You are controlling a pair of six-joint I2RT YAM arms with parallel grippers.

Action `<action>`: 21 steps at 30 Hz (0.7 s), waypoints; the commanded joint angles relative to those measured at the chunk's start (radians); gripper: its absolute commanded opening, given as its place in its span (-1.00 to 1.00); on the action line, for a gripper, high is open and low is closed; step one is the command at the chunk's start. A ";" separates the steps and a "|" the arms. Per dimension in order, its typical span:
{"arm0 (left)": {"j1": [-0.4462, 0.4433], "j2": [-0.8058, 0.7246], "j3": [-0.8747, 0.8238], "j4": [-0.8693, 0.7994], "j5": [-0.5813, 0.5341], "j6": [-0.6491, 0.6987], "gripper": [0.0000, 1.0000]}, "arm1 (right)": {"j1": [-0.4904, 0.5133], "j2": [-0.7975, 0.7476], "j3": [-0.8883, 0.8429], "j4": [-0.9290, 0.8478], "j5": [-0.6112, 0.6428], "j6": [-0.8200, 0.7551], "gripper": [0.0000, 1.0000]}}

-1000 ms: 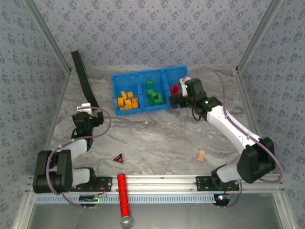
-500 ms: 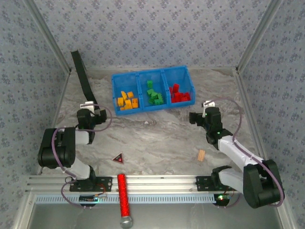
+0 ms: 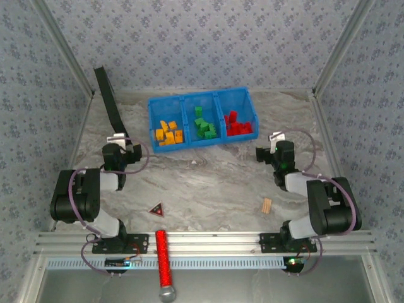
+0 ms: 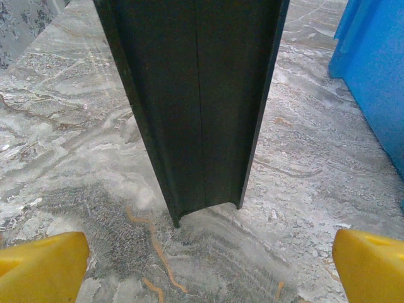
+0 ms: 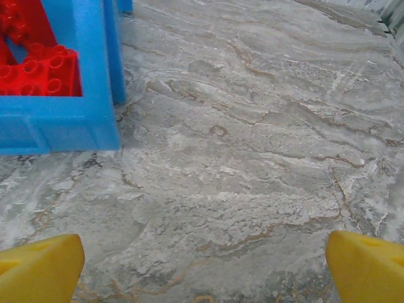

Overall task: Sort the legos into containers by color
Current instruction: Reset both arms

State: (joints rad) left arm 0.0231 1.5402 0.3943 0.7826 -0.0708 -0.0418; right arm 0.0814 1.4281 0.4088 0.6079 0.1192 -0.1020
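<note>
The blue bin [image 3: 151, 120] of three compartments stands at the back middle of the table. Its left compartment holds yellow-orange legos [image 3: 168, 134], the middle one green legos [image 3: 203, 126], the right one red legos [image 3: 237, 124]. My left gripper [image 3: 121, 146] rests low at the left, open and empty, its yellow fingertips [image 4: 41, 265] wide apart over bare marble. My right gripper [image 3: 271, 145] sits low at the right, also open and empty, with fingertips [image 5: 369, 268] spread. The bin's near right corner [image 5: 76, 120] and red legos [image 5: 35, 69] lie ahead to its left.
A black flat bar [image 4: 196, 101] leans straight ahead of the left gripper, also seen from above [image 3: 111, 104]. The bin's blue wall [image 4: 379, 82] is to its right. A dark triangle [image 3: 156, 209], a tan ridged piece [image 3: 267, 205] and a red cylinder [image 3: 163, 259] lie near the front.
The right arm has drawn back from over the red compartment and folded down at the right side of the table. The left arm moved forward and down a little, then held still.
</note>
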 commanded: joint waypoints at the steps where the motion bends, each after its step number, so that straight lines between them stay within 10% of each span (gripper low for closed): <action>1: -0.006 -0.005 0.020 0.028 0.008 0.009 0.98 | -0.096 0.033 -0.065 0.239 -0.142 0.029 0.99; 21: -0.005 -0.003 0.023 0.024 0.016 0.009 0.98 | -0.112 0.094 -0.014 0.199 -0.088 0.073 1.00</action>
State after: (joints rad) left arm 0.0193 1.5402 0.3950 0.7826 -0.0708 -0.0414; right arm -0.0311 1.5223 0.3805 0.7906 0.0330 -0.0418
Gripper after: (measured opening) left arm 0.990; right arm 0.998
